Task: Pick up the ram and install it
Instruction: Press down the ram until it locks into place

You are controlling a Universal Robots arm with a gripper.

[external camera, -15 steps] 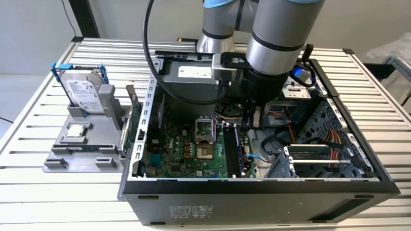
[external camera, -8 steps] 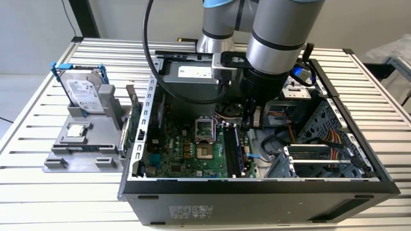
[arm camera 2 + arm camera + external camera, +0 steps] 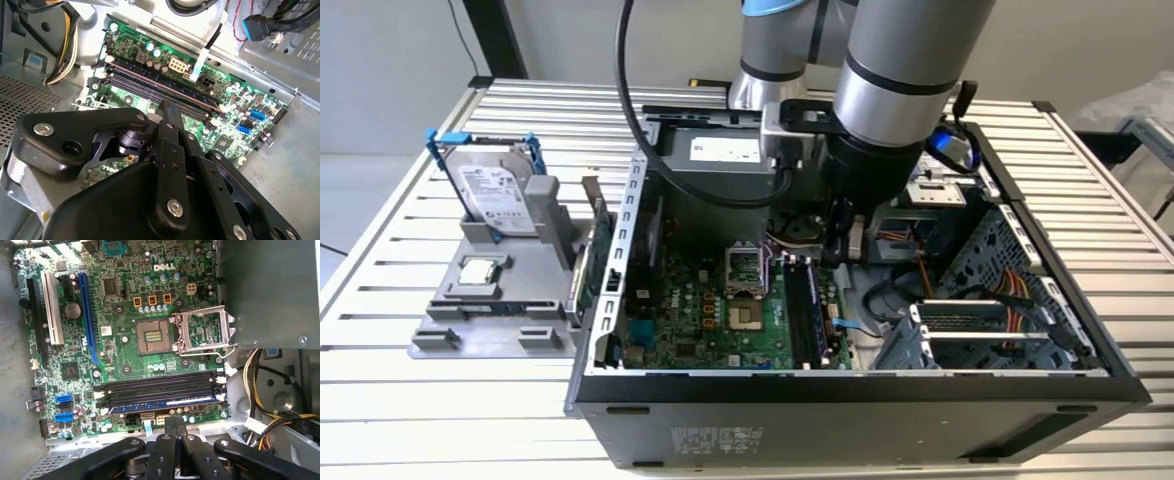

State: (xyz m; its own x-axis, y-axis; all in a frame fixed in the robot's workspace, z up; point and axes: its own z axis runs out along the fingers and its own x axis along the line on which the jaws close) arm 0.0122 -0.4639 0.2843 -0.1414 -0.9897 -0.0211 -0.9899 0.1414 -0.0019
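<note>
The ram (image 3: 160,405) is a thin bluish stick with a white label. It sits in the outermost of the black memory slots (image 3: 160,385) on the green motherboard (image 3: 125,305). In the exterior view the ram (image 3: 809,312) lies along the board's right side inside the open computer case (image 3: 854,385). My gripper (image 3: 175,423) is shut with nothing between its black fingers, just off the ram's long edge. The second wrist view shows the gripper (image 3: 170,112) over the near side of the slots. I cannot tell if it touches the ram. The gripper (image 3: 838,250) hangs low inside the case.
An open processor socket (image 3: 150,336) lies beside the slots. Yellow and black cables (image 3: 270,415) and a metal drive cage (image 3: 987,330) crowd one side of the case. A grey fixture (image 3: 487,320) outside the case, at the exterior view's left, holds a hard drive (image 3: 498,195).
</note>
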